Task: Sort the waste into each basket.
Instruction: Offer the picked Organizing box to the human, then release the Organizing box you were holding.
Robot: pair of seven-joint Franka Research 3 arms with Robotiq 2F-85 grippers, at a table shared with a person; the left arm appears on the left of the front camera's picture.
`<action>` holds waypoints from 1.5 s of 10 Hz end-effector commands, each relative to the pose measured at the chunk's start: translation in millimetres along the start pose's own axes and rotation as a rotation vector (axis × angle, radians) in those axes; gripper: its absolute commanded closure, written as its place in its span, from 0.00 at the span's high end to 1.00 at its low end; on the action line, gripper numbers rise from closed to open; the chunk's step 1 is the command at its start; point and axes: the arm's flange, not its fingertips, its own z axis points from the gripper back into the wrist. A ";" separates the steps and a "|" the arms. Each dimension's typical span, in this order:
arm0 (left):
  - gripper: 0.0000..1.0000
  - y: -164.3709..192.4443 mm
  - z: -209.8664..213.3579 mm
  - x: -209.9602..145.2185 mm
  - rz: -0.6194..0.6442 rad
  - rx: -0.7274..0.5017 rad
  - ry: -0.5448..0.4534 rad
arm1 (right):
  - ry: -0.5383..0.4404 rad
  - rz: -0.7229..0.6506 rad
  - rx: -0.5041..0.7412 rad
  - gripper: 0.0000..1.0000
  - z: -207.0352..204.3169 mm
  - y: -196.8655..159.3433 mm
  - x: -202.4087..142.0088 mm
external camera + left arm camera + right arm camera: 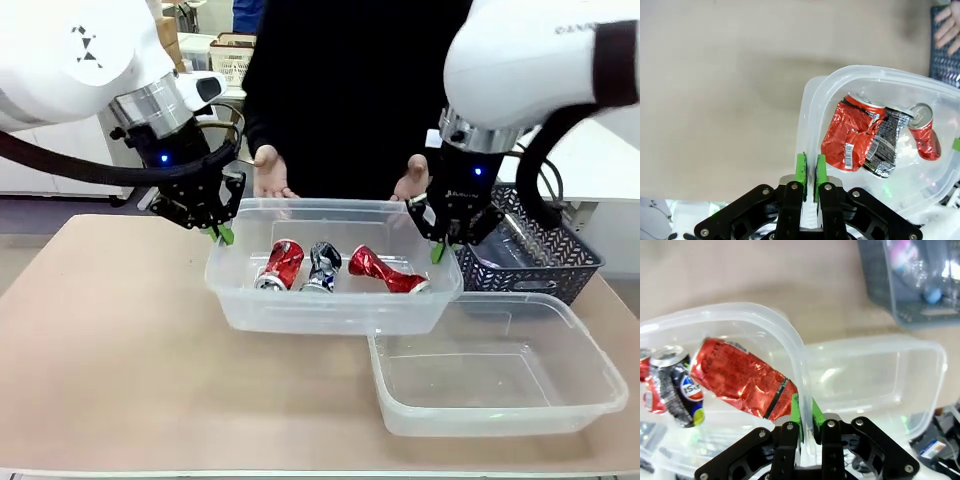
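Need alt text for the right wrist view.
The right gripper is shut on the rim of a clear tub holding crushed cans. A second, empty clear tub lies beyond it, and a dark lattice basket with plastic bottles beyond that.

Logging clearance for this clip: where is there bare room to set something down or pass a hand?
Free: the table left of the can tub, and the near strip before both tubs. The empty tub is bare inside. Crowded: right side, where can tub, empty tub and basket sit close, the person's hands just behind.

Three cans [280,265], two tubs [320,312], one basket [575,268]
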 end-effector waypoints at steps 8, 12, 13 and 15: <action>0.09 1.0 -28.7 100.1 0.070 -0.063 -0.022 | 0.073 0.016 0.088 0.06 -28.7 13.4 122.8; 0.09 1.0 -28.7 100.1 0.070 -0.063 -0.022 | 0.090 -0.018 0.010 0.06 -36.1 0.1 130.5; 0.09 1.0 -28.7 100.1 0.070 -0.063 -0.022 | 0.090 -0.018 0.010 0.06 -36.1 0.1 130.5; 0.09 1.0 -28.7 100.1 0.070 -0.063 -0.022 | 0.090 -0.018 0.010 0.06 -36.1 0.1 130.5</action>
